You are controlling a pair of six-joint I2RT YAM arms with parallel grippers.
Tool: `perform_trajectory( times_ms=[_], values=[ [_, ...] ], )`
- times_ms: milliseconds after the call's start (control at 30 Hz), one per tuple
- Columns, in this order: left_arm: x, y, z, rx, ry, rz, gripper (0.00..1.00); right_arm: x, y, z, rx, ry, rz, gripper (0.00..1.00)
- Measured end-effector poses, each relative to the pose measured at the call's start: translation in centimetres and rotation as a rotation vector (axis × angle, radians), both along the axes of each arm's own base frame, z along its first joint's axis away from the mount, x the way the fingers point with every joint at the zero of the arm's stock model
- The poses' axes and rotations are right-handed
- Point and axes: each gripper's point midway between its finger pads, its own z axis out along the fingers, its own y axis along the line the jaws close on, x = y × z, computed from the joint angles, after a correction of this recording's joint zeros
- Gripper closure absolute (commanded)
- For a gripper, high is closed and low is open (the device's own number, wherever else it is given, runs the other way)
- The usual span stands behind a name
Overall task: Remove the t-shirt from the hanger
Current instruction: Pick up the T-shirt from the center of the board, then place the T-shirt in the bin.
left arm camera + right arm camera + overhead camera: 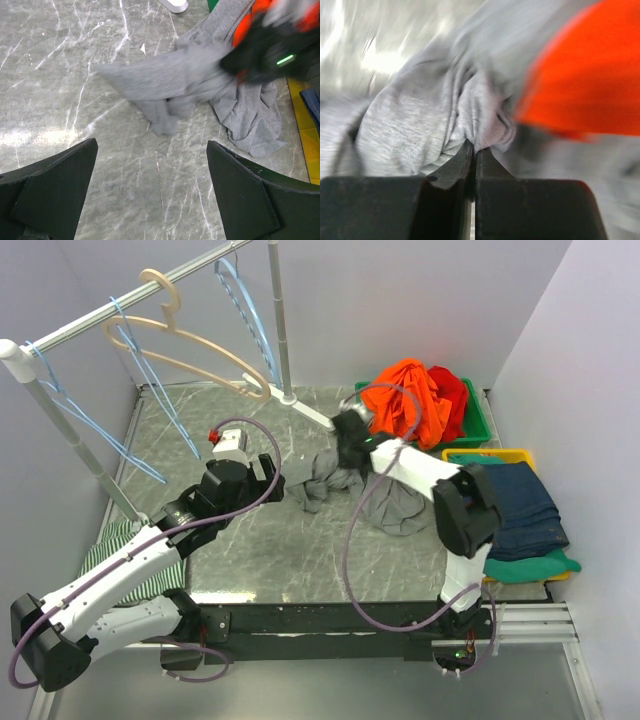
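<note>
A: Pinching a fold of the grey t-shirt with the right gripper, clamped tight on the cloth, no gap at the tips.
B: Noted. Whereabouts on the marble table?
A: Around the middle, off the beige hanger altogether. Bunched in a loose heap, with one flap trailing toward the yellow bin.
B: And the left gripper?
A: Spread wide, gripping nothing. Aimed at the heap from the left side, near it yet not touching.
B: Back to the hanger, then.
A: Bare, hooked on the rail up at the far left, among blue wire hangers. Well apart from the shirt.
B: Anything else close to the right gripper?
A: Orange garment heaped in the green bin, just behind that gripper; an orange blur at the upper right of the right wrist view. Folded dark jeans in the yellow bin. Striped cloth at the table's left edge, partly under the left arm.
B: Sharpness?
A: Poor around the pinched fold in both wrist views; hard to tell how high off the marble.
</note>
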Motion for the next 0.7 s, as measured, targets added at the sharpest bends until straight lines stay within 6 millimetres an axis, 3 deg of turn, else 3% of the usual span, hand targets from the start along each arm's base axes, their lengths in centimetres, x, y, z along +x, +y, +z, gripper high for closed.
perform_trajectory(
  times_ms=[300,533,700],
  values=[
    [-0.1,-0.1,0.0,-0.002,0.002,-0.008,0.03,9.0,-13.0,14.2,0.030,-0.310,-0.279,1.00],
    [0.0,-0.2,0.0,0.008,0.002,-0.012,0.03,12.6,-17.7,22.1,0.071,-0.524,-0.388,1.00],
    [0.3,-0.4,0.5,0.014,-0.002,-0.015,0.03,15.5,-20.0,26.3,0.092,-0.659,-0.459,1.00]
  ],
)
